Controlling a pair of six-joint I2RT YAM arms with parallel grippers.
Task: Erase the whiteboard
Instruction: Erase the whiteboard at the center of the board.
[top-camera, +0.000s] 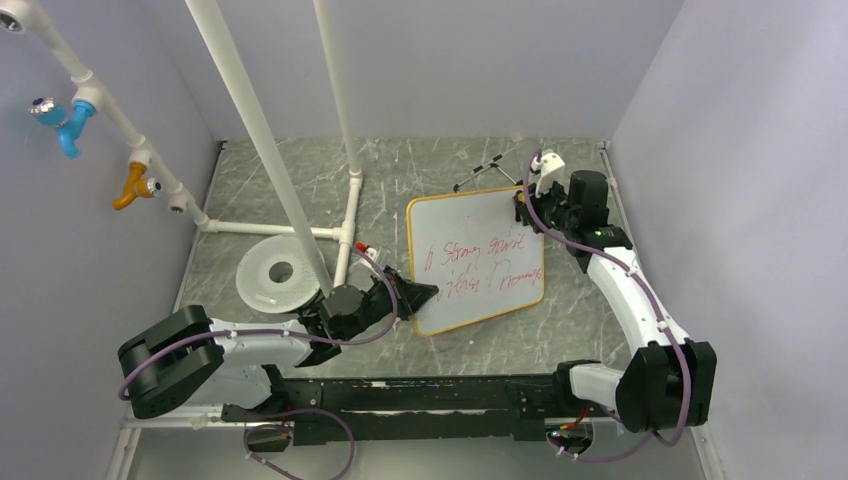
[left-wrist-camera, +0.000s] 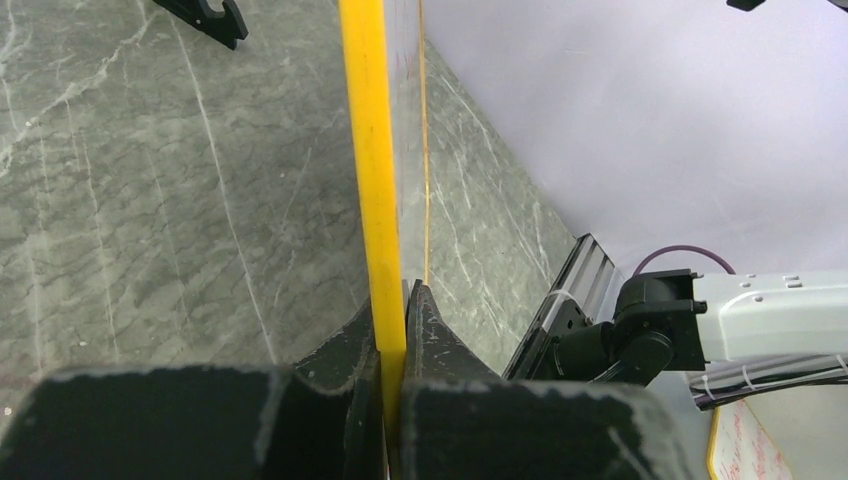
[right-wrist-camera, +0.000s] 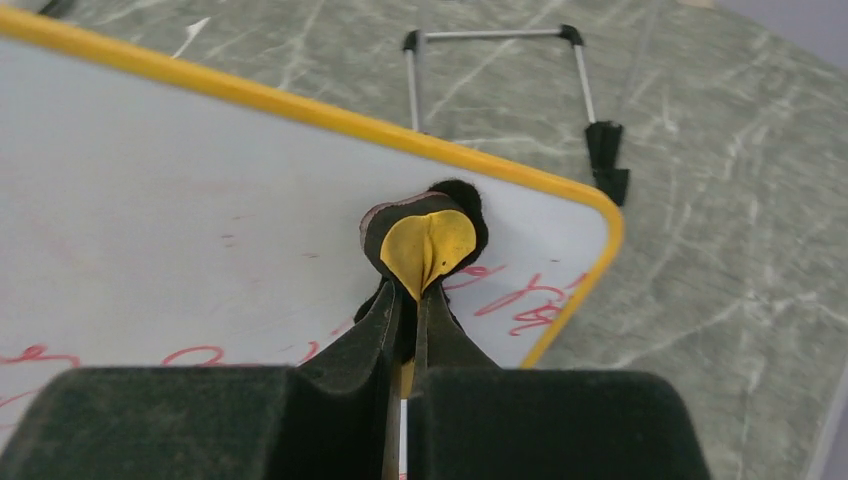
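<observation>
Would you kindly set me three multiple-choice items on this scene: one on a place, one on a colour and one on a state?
1. Over which part of the whiteboard is the eraser pad in the right tool?
A. its middle
B. off the board
C. near a corner

2. What colour is the writing on the whiteboard?
A. red
B. blue
C. green

3. In what state is the left tool?
A. wide open
B. shut on the whiteboard's frame
C. shut on a pen

Answers:
1 C, the right wrist view shows the pad by the rounded corner.
2 A, red strokes show there and from above.
3 B, its wrist view shows it pinching the yellow frame.
</observation>
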